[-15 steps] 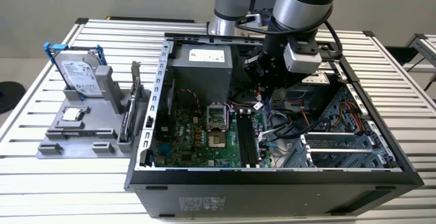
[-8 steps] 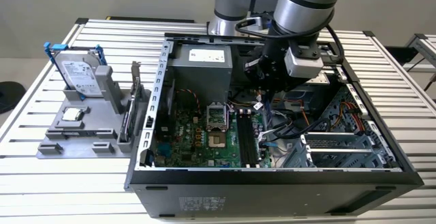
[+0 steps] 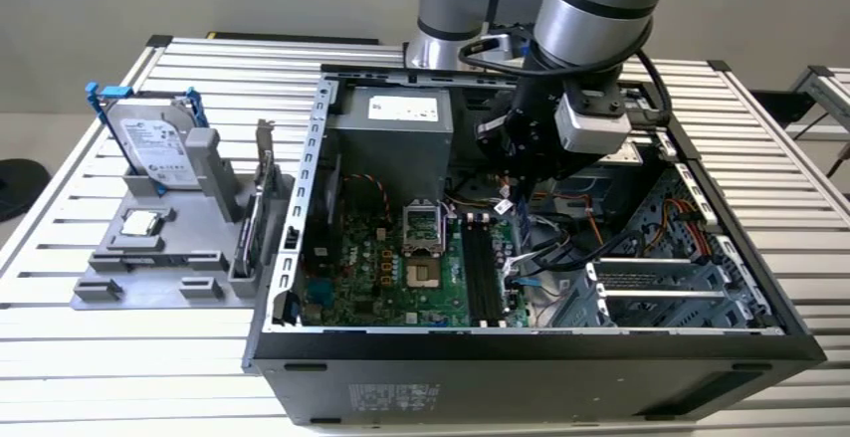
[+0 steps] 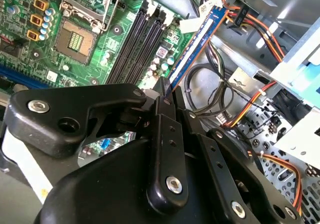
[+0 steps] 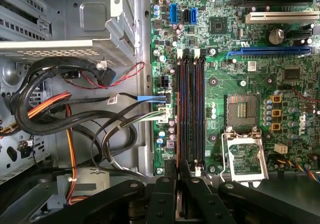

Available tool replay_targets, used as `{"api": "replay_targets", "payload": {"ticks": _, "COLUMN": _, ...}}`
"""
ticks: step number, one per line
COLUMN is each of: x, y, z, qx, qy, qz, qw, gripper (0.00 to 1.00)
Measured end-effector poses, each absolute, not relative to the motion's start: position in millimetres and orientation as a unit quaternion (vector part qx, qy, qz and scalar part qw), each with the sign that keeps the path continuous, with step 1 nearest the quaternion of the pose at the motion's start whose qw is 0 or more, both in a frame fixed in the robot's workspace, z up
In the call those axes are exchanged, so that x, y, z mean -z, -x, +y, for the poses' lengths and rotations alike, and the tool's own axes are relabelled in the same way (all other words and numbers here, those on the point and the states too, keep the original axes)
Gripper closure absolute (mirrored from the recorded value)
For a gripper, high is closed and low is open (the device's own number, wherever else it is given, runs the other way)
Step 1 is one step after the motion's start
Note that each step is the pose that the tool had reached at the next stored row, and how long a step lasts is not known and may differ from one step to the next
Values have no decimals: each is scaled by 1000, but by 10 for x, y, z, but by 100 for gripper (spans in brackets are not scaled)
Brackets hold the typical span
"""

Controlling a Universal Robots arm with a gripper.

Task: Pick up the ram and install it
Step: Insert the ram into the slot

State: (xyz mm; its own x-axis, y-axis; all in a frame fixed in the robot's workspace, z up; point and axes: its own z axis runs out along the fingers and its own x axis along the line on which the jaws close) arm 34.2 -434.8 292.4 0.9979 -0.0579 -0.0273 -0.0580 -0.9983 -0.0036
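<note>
1. I am holding the long, thin blue circuit-board ram stick (image 4: pixel 197 41) in the black two-fingered gripper (image 4: pixel 167 91); the claw is pinching shut near the middle of it, and the rest is reaching out on both sides
2. In the exterior view the gripper (image 3: pixel 525 183) is hanging inside the open dark metal computer case (image 3: pixel 531 357), over the green motherboard (image 3: pixel 378 258)
3. In the first wrist view I am seeing the ram (image 5: pixel 176 134) edge-on, running parallel to the row of long black memory slots (image 5: pixel 190 114) and lying just beside the outermost one, on the side of the loose black and orange cables (image 5: pixel 68 134); it is not looking seated to me
4. To do this well, I am judging that the stick's edge needs centring over one slot along its full length, upright and not tilted, with the end latches open; whether they are open I cannot tell
5. I am minding the cables nearest the slots, since they could be snagging the stick's ends
</note>
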Motion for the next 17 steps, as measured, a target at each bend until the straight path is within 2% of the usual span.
{"api": "replay_targets", "payload": {"ticks": 17, "x": -2884, "y": -340, "z": -4478, "qx": -14, "qy": 1000, "qz": 28, "qw": 0, "gripper": 100}}
